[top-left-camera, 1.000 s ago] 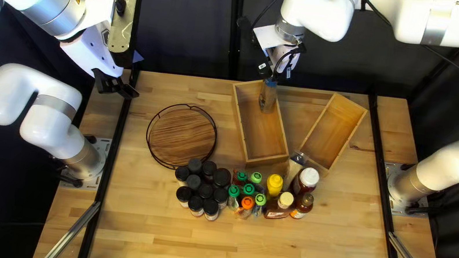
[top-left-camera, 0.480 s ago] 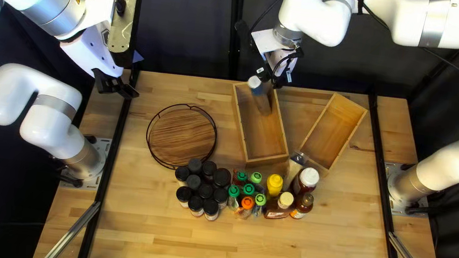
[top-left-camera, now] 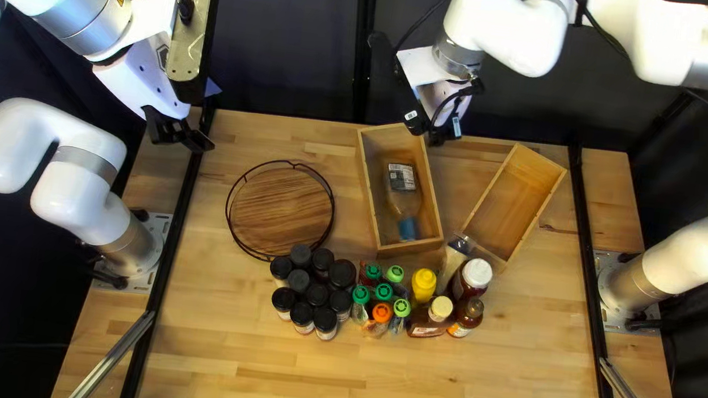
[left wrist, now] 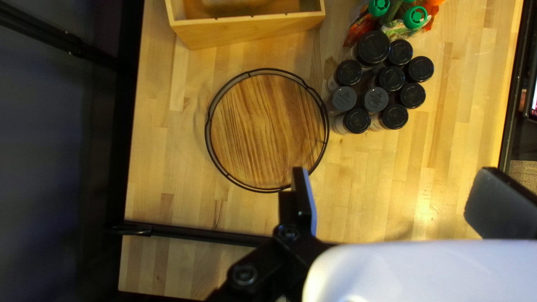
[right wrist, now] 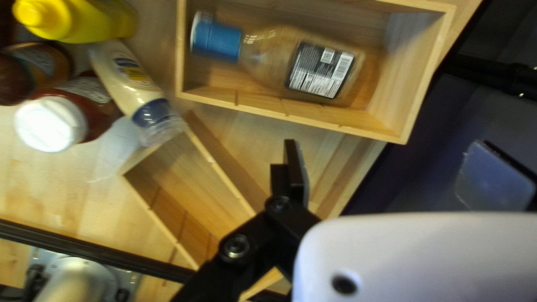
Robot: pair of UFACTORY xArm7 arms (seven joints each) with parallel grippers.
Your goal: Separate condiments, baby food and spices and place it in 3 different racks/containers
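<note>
- The right pincer [right wrist: 387, 159] is spread wide, pinching nothing
- Just ahead of it, one blue-cap bottle [right wrist: 324, 67] lies on its side in one box [right wrist: 404, 61], so I think that bottle is done
- To do this well, the right pincer should go up without bumping the box sides, then come straight down around one new bottle, squeeze softly and lay it snug, so more can fit
- Beside the right pincer is one other box [top-left-camera: 523, 193]
- Past the boxes stand five more bottles [top-left-camera: 424, 283], close together, so a pincer could knock one over
- Farther out are six food pouches [top-left-camera: 381, 313], then ten spice jars [left wrist: 390, 78] with dark lids, all I can count
- Ahead of the left pincer [left wrist: 394, 176], spread wide too with nothing in it, is one round rack [left wrist: 265, 128]
</note>
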